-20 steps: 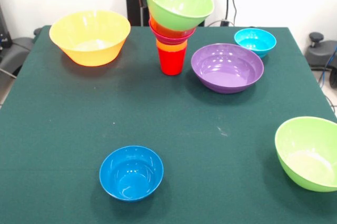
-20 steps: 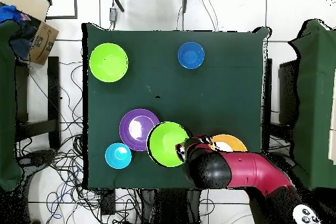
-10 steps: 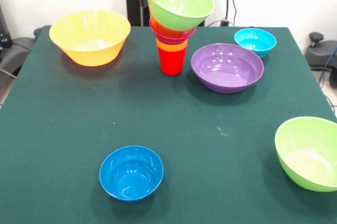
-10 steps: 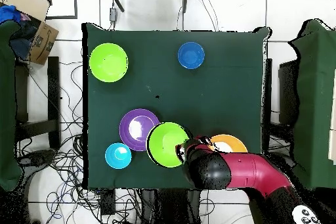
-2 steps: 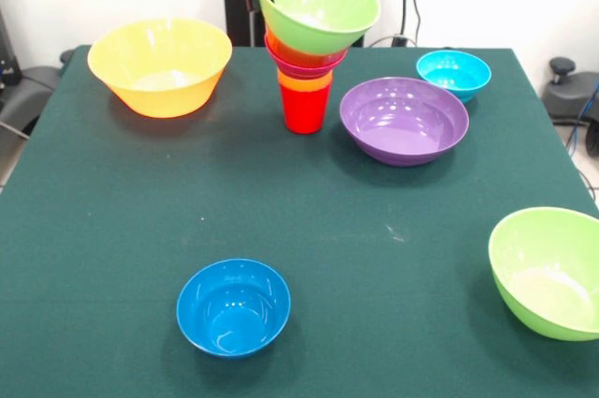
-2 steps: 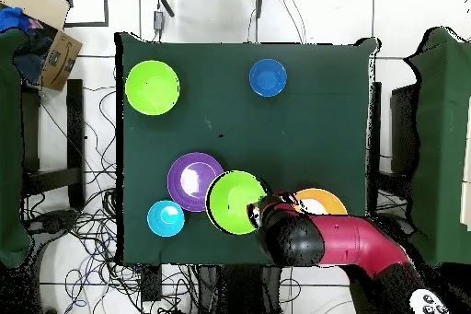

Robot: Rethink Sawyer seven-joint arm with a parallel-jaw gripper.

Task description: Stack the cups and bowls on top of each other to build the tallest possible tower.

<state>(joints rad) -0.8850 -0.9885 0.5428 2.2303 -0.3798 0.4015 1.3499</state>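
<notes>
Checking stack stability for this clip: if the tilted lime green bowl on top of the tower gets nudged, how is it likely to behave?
The glossy lime green plastic bowl sits tilted and far wider than the red plastic cup at the base, so it would probably tip off easily. Its smooth surface looks slippery. It seems light and rigid.

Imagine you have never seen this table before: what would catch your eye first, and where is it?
First the tower at the table's far side in the front view: a red cup at its base, and a lime green bowl tilted on top. Next the yellow-orange bowl to its left and the purple bowl to its right.
</notes>
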